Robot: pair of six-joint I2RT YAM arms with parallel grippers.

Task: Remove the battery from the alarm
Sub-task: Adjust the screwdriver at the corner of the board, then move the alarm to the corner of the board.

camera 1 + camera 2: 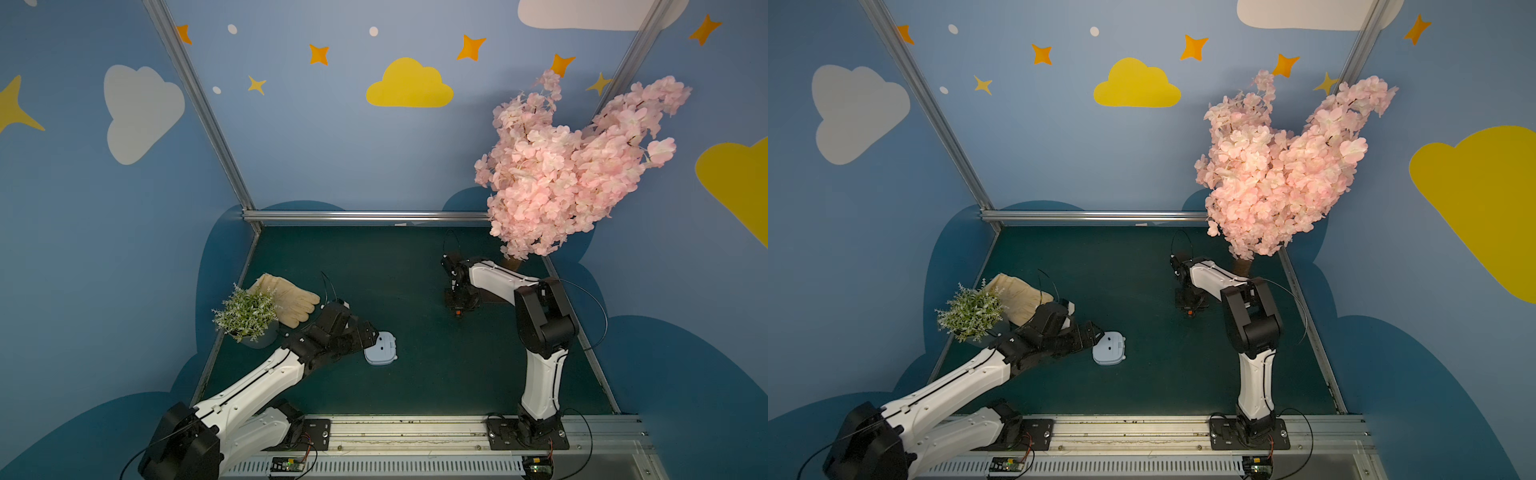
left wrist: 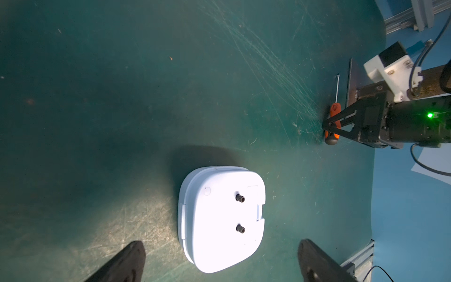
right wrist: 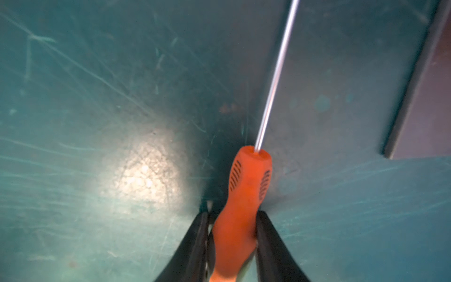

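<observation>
Alarm (image 2: 220, 219) face down, back upward

Bare mat (image 1: 419, 332) lies open between alarm (image 1: 380, 349) and screwdriver (image 3: 246, 185); potted plant (image 1: 245, 311) and glove (image 1: 291, 297) crowd the left edge.

alarm (image 2: 214, 219): smooth pale plastic | table mat (image 2: 97, 97): scratched, matt | screwdriver (image 3: 246, 195): ribbed orange handle, shiny metal shaft

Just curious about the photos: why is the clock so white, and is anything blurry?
Left wrist view: strong light washes out the clock, dark shadow beside it. Right wrist view: screwdriver slightly blurred, bright glare patch on the mat. Both top views: evenly lit, sharp.
</observation>
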